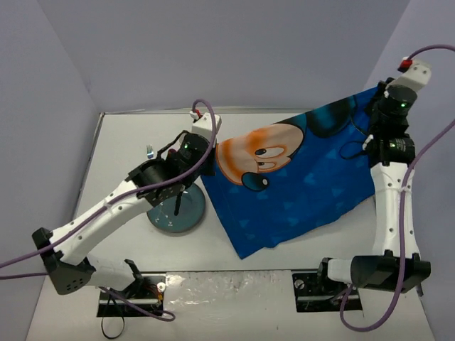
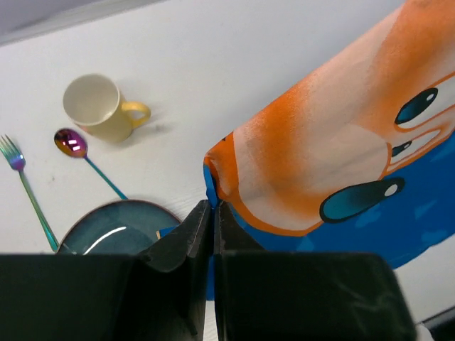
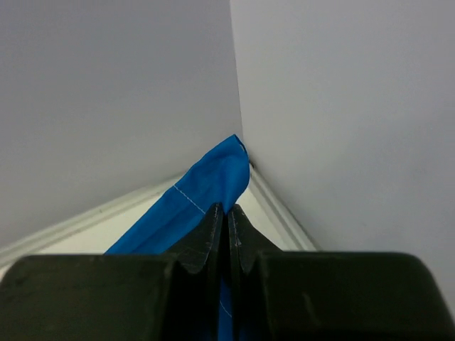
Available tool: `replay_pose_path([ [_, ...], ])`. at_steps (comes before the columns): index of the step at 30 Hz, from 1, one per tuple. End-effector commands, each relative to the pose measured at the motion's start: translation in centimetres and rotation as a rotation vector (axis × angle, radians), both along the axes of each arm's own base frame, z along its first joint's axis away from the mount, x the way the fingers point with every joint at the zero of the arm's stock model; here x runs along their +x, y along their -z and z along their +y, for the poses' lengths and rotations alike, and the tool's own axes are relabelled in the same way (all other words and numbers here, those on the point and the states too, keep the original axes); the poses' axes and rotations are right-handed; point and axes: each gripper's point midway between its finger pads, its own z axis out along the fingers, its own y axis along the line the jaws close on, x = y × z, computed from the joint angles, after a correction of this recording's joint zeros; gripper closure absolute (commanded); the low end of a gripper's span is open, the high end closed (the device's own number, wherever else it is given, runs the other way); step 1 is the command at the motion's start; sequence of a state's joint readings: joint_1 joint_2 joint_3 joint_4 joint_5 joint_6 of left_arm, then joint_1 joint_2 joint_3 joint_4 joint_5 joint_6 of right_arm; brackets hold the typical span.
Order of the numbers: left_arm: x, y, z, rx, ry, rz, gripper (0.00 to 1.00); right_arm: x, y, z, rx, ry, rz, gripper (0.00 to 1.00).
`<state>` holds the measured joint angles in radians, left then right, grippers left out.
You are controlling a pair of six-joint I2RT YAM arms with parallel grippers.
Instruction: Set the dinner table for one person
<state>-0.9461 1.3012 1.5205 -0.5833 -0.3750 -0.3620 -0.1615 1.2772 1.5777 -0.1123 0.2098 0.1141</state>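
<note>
Across the whole floor of the top view, the table (image 1: 121,142) lies as a plain white rectangle with a thin metal rim, and grey walls (image 1: 234,50) stand close around it. Its left half shows white surface. Its right half is covered by a blue cartoon-mouse placemat (image 1: 306,185).

At the placemat's left edge, beside the orange face, the left gripper (image 2: 213,207) has its fingers pressed together on the cloth. The right gripper (image 3: 229,212) is clamped on the far right corner, close to where two walls meet.

Left of the placemat sit a dark blue plate (image 2: 114,229), a yellow mug (image 2: 96,106), an iridescent spoon (image 2: 71,143) and a fork (image 2: 21,177). The left arm (image 1: 121,206) crosses over the plate in the top view and hides the mug there.
</note>
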Motion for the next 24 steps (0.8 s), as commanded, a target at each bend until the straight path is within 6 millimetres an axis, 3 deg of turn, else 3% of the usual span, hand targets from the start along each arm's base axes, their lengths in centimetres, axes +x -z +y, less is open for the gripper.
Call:
replay_pose_path([
  [1, 3.5, 6.3, -1.4, -0.011, -0.033, 0.126, 1.0, 4.2, 6.8, 1.7, 0.021, -0.023, 0.063, 1.0],
  [7, 8.8, 13.1, -0.6, 0.011, -0.135, 0.228, 1.0, 9.2, 15.3, 3.0, 0.043, -0.046, 0.137, 1.0],
  [8, 9.3, 13.5, -0.8, 0.002, -0.139, 0.237, 1.0, 10.3, 16.6, 3.2, 0.045, -0.054, 0.15, 1.0],
  [13, 12.8, 17.5, -1.2, 0.011, -0.174, 0.293, 1.0, 15.7, 21.2, 3.9, 0.049, -0.086, 0.194, 1.0],
  [17, 14.4, 19.5, -1.6, 0.031, -0.198, 0.324, 1.0, 20.9, 23.5, 4.3, 0.025, -0.123, 0.216, 1.0],
  [20, 15.4, 19.9, -0.9, 0.044, -0.239, 0.334, 1.0, 24.2, 24.5, 4.7, -0.001, -0.158, 0.242, 1.0],
  [24, 16.6, 20.3, 0.2, 0.059, -0.291, 0.351, 1.0, 27.3, 25.1, 5.7, -0.009, -0.22, 0.246, 0.97],
])
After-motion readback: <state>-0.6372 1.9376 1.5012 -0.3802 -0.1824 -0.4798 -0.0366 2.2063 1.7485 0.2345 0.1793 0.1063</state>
